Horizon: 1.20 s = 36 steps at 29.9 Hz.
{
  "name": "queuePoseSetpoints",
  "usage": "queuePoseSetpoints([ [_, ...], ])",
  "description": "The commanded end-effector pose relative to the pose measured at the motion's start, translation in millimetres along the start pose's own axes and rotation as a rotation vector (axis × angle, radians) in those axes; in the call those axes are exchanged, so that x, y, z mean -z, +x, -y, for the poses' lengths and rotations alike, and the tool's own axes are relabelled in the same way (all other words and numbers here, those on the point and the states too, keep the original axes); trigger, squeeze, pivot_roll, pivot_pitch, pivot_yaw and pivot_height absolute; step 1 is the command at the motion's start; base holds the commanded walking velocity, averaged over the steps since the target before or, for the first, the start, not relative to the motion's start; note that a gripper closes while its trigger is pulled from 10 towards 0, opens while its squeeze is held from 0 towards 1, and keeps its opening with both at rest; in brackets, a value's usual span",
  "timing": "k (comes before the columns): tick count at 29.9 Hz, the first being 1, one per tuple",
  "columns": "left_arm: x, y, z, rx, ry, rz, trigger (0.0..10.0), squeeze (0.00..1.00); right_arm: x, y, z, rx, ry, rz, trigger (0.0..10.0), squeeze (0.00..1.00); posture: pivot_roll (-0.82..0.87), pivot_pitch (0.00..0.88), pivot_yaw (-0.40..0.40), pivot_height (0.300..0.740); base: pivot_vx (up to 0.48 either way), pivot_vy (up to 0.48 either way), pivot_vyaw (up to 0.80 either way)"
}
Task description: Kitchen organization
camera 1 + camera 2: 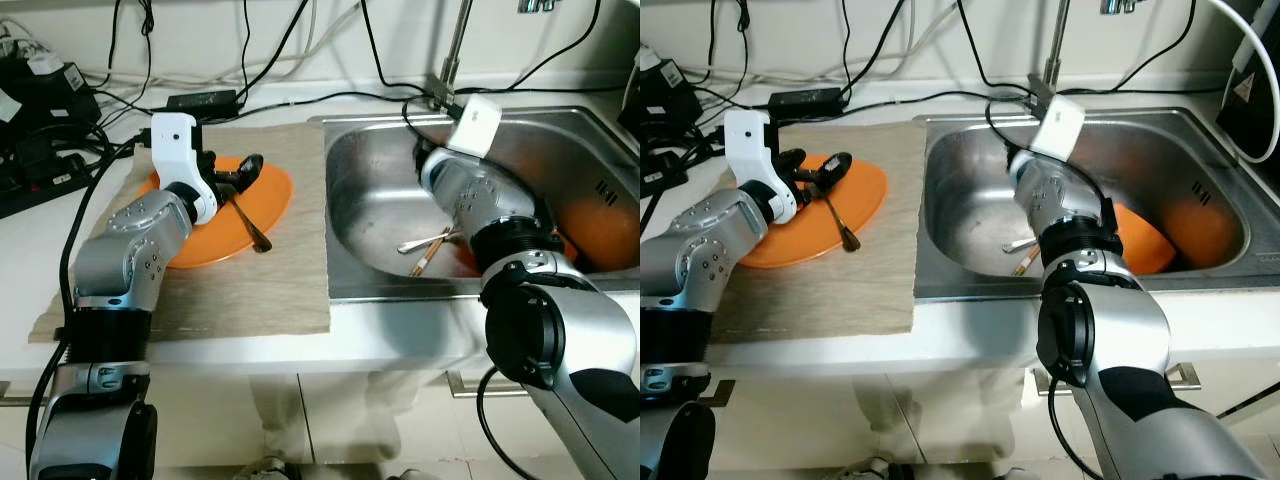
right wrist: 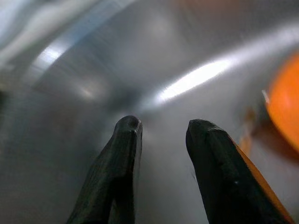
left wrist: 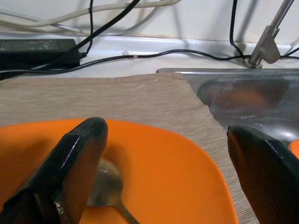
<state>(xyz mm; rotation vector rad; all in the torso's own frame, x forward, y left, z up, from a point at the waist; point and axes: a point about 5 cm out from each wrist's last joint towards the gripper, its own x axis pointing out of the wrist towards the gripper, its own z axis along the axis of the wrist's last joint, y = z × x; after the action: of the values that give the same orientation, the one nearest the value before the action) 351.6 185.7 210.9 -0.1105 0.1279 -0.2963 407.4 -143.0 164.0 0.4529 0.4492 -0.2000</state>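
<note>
An orange plate [image 1: 215, 238] lies on a beige mat [image 1: 270, 290] left of the sink. A metal spoon [image 1: 246, 222] rests on the plate, its handle pointing toward the front. My left gripper [image 1: 238, 173] hovers low over the plate's far side, open, with the spoon bowl [image 3: 105, 188] just beside one finger [image 3: 74, 163]. My right gripper [image 2: 161, 128] is down inside the steel sink [image 1: 365, 205], its fingers a little apart with nothing between them. A spoon and chopsticks [image 1: 428, 246] lie on the sink floor beside the right forearm.
Orange dishes [image 1: 600, 230] lean in the sink's right part. A faucet [image 1: 455, 50] rises behind the sink. Cables, a power adapter [image 1: 205, 100] and a power strip [image 1: 40, 150] crowd the counter's back left. The counter's front edge is close below the mat.
</note>
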Motion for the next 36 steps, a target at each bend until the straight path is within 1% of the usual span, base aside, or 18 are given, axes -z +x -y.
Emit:
queuePoseSetpoints([
  [1,-1.2,-5.1,-4.4,-0.008,0.013,-0.012,10.0,0.0,6.1,1.4,6.0,0.037,0.045,-0.021,10.0,0.0,0.0,0.008,0.097,0.74,0.0,0.0,0.0],
  [4,-2.1,-7.1,-5.1,-0.006,0.026,-0.019,10.0,0.0,16.6,3.6,17.4,0.092,0.069,-0.047,10.0,0.0,0.01,0.012,0.083,0.74,0.0,0.0,0.0],
  [8,-3.2,-5.9,-2.7,0.002,0.018,-0.011,10.0,0.0,3.2,2.6,12.7,0.067,-0.028,0.025,10.0,0.0,0.0,0.0,0.069,0.74,0.0,0.0,0.0],
  [9,-3.3,-3.6,-1.8,0.0,0.011,0.0,10.0,0.0,-16.4,-0.4,4.0,0.038,-0.136,0.123,10.0,0.0,-0.02,0.0,0.06,0.74,0.0,0.0,0.0],
  [10,-3.3,-3.6,-1.8,0.0,0.011,0.0,10.0,0.0,-16.4,-0.4,4.0,0.038,-0.136,0.123,10.0,0.0,-0.02,0.0,0.06,0.74,0.0,0.0,0.0],
  [11,-3.9,-1.2,-0.9,-0.003,0.0,0.014,10.0,0.0,-38.4,-6.4,-12.5,-0.024,-0.262,0.242,10.0,0.0,-0.03,0.0,0.049,0.74,0.0,0.0,0.0],
  [12,-4.1,-0.3,-0.6,-0.006,-0.004,0.019,10.0,0.0,-46.0,-9.6,-20.8,-0.054,-0.322,0.293,10.0,0.0,-0.03,0.0,0.047,0.74,0.0,0.0,0.0],
  [13,-4.1,-0.3,-0.6,-0.006,-0.004,0.019,10.0,0.0,-46.0,-9.6,-20.8,-0.054,-0.322,0.293,10.0,0.0,-0.03,0.0,0.047,0.74,0.0,0.0,0.0],
  [15,-2.4,1.9,1.0,-0.009,-0.007,0.015,10.0,0.0,-55.3,-16.7,-40.4,-0.137,-0.473,0.395,10.0,0.0,-0.03,0.0,0.036,0.74,0.0,0.0,0.0],
  [17,-1.1,2.7,1.3,-0.014,-0.002,0.01,10.0,0.0,-54.8,-18.3,-45.6,-0.161,-0.531,0.422,10.0,0.0,-0.03,0.0,0.034,0.74,0.0,0.0,0.0],
  [18,3.0,3.9,1.3,-0.025,0.001,-0.013,10.0,0.0,-46.6,-20.6,-56.3,-0.234,-0.666,0.454,10.0,0.0,-0.03,0.0,0.034,0.74,0.0,0.0,0.0],
  [22,7.8,4.9,0.8,-0.035,0.014,-0.031,10.0,0.0,-34.7,-21.5,-61.8,-0.304,-0.758,0.471,10.0,0.0,-0.03,0.0,0.033,0.74,0.0,0.0,0.0],
  [23,11.3,5.5,0.5,-0.037,0.008,-0.026,10.0,0.0,-23.6,-24.6,-64.7,-0.386,-0.832,0.521,10.0,0.0,-0.03,0.0,0.033,0.74,0.0,0.0,0.0],
  [26,10.8,6.8,-1.5,-0.05,-0.021,0.029,10.0,0.0,-15.7,-29.1,-60.6,-0.443,-0.867,0.582,10.0,0.0,-0.03,0.0,0.037,0.74,0.0,0.0,0.0],
  [28,14.0,8.5,-9.1,-0.117,-0.047,0.103,10.0,0.0,-13.0,-34.6,-42.6,-0.408,-0.808,0.641,10.0,0.0,-0.05,0.0,0.05,0.74,0.0,0.0,0.0],
  [30,15.8,7.6,-10.6,-0.14,-0.043,0.127,10.0,0.0,-12.0,-37.5,-36.0,-0.386,-0.794,0.662,10.0,0.0,-0.05,0.0,0.055,0.74,0.0,0.0,0.0],
  [33,22.5,1.0,-13.1,-0.204,-0.108,0.16,10.0,0.0,-4.8,-47.5,-23.4,-0.35,-0.758,0.688,10.0,0.0,-0.1,0.0,0.08,0.74,0.0,0.0,0.0],
  [36,23.1,-9.5,-6.9,-0.244,-0.041,0.202,10.0,0.0,5.3,-60.6,-7.0,-0.302,-0.763,0.741,10.0,0.0,-0.11,0.0,0.09,0.74,0.0,0.0,0.0],
])
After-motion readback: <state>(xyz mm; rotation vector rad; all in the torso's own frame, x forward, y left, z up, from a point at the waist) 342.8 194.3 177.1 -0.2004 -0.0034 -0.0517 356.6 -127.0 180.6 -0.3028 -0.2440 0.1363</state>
